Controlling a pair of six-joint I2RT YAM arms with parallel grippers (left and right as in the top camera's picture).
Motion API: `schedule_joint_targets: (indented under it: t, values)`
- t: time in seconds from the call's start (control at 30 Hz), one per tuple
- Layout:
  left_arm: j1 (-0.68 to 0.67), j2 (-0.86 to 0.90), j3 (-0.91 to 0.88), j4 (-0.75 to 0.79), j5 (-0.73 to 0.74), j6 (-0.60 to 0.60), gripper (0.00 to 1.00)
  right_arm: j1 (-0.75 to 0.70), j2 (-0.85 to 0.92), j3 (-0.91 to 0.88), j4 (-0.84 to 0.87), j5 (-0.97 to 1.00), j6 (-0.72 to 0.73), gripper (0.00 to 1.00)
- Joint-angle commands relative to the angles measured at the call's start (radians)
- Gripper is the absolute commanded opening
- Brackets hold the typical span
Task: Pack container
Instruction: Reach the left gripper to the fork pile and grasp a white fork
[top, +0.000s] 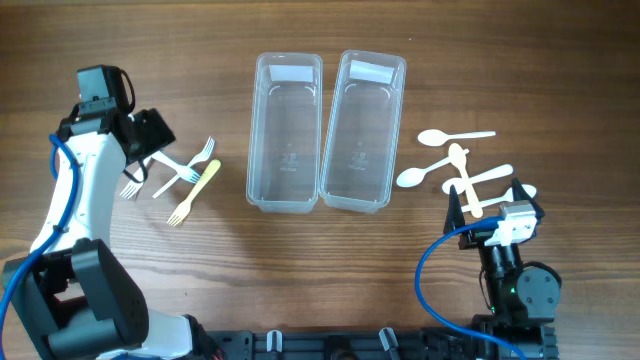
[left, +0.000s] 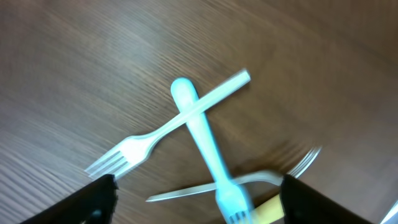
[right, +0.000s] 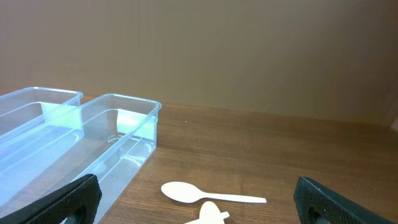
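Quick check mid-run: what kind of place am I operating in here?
Probably a staged tabletop test bench rather than a kitchen: a wood-grain table, two clear containers side by side, plastic forks and spoons laid out, and a plain wall behind.

2 clear open containers (top: 285, 150) side by side, crossed forks (top: 183, 170) at left, white spoons (top: 456, 136) at right

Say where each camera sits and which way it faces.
Overhead: above the table, facing down on containers, forks, spoons; left arm and right arm show.
Left wrist: on left arm, facing down at forks; left fingers show.
Right wrist: on right arm, facing level across table toward containers; right fingers show.
Shared: forks, in overhead and left wrist.
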Motion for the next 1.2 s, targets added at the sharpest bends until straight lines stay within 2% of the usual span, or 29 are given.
schedule_joint_targets:
  t: [0.0,0.17,0.23,0.33,0.43,0.63,0.8,0.97,1.1,1.17]
  values:
    - [0.005,0.004,0.006,-0.045,-0.014,0.515,0.97,0.003,-0.005,-0.001,0.006,0.018,-0.002,1.0]
    - [0.04,0.012,0.005,-0.095,-0.014,0.708,0.98,0.003,-0.005,-0.001,0.006,0.018,-0.002,1.0]
    - [0.083,0.026,0.005,-0.096,-0.013,0.734,0.99,0.003,-0.005,-0.001,0.006,0.018,-0.002,1.0]
    - [0.153,0.063,0.005,-0.072,-0.005,0.803,0.92,0.003,-0.005,-0.001,0.006,0.018,-0.002,1.0]
    - [0.206,0.127,0.005,-0.046,0.083,0.869,0.95,0.003,-0.005,-0.001,0.006,0.018,-0.002,1.0]
    - [0.213,0.233,0.005,0.009,0.15,0.981,0.98,0.003,-0.005,-0.001,0.006,0.018,-0.002,1.0]
    - [0.209,0.243,0.005,0.064,0.208,1.067,0.99,0.003,-0.005,-0.001,0.006,0.018,-0.002,1.0]
    - [0.209,0.249,0.005,0.13,0.25,1.076,0.91,0.003,-0.005,-0.001,0.006,0.018,-0.002,1.0]
    - [0.209,0.261,0.005,0.117,0.279,1.072,0.79,0.003,-0.005,-0.001,0.006,0.018,-0.002,1.0]
    - [0.209,0.266,0.005,0.108,0.281,1.072,0.8,0.003,-0.005,-0.001,0.006,0.018,-0.002,1.0]
